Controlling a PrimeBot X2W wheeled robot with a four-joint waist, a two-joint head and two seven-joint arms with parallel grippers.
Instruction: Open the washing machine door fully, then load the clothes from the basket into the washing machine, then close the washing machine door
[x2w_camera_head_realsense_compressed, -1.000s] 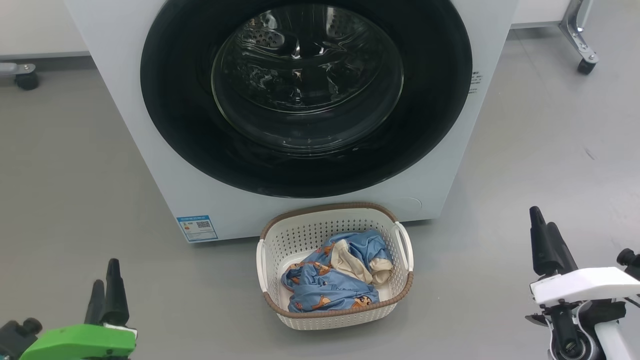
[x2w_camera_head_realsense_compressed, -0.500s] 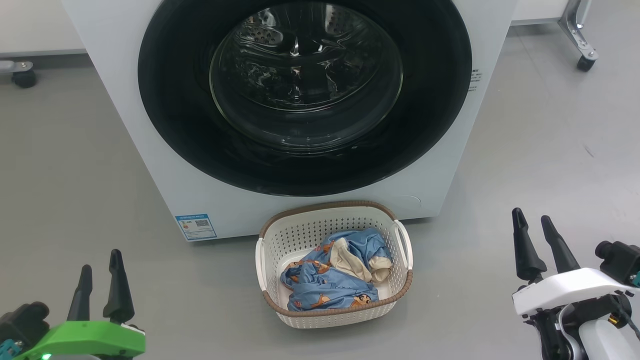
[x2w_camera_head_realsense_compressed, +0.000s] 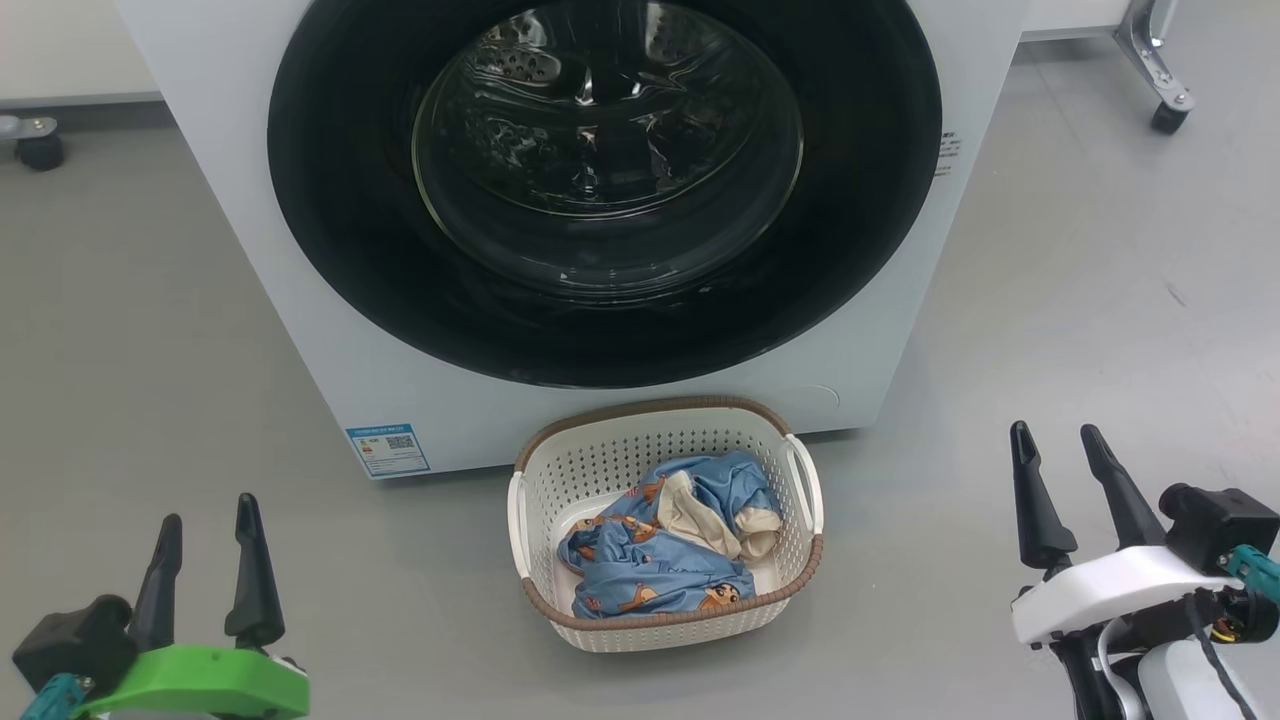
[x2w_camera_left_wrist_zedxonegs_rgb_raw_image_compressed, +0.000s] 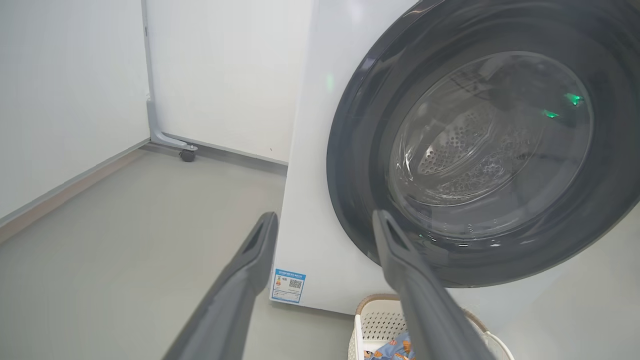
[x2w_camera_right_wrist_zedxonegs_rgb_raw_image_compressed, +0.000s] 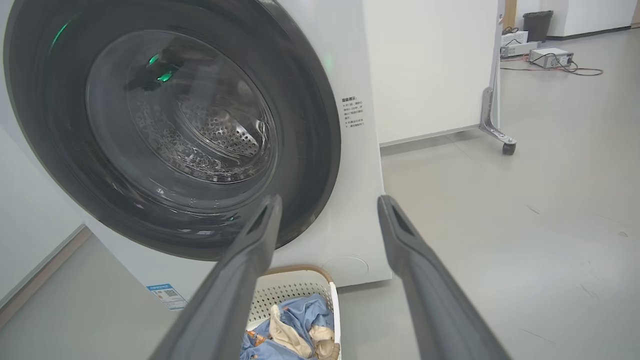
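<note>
The white washing machine (x2w_camera_head_realsense_compressed: 400, 400) stands ahead with its round black-rimmed door (x2w_camera_head_realsense_compressed: 330, 250) shut; steel drum holes show through the glass. On the floor just in front sits the cream basket (x2w_camera_head_realsense_compressed: 660, 415) holding the light blue and cream clothes (x2w_camera_head_realsense_compressed: 650, 565). My left gripper (x2w_camera_head_realsense_compressed: 208, 510) is open at the lower left, well left of the basket. My right gripper (x2w_camera_head_realsense_compressed: 1053, 440) is open at the lower right, well right of the basket. Both hold nothing. The left wrist view shows the door (x2w_camera_left_wrist_zedxonegs_rgb_raw_image_compressed: 360, 165) and basket (x2w_camera_left_wrist_zedxonegs_rgb_raw_image_compressed: 372, 320); the right wrist view shows the door (x2w_camera_right_wrist_zedxonegs_rgb_raw_image_compressed: 310, 130) and clothes (x2w_camera_right_wrist_zedxonegs_rgb_raw_image_compressed: 300, 320).
Grey floor surrounds the machine. A castor leg (x2w_camera_head_realsense_compressed: 1160, 90) stands at the far right and another castor (x2w_camera_head_realsense_compressed: 35, 145) at the far left. White wall panels lie behind. In the right wrist view, boxes and cables (x2w_camera_right_wrist_zedxonegs_rgb_raw_image_compressed: 550, 57) lie far off on the floor.
Both grippers have turned so their two fingers now show spread apart. The head view has shifted slightly; machine and basket stay put.
</note>
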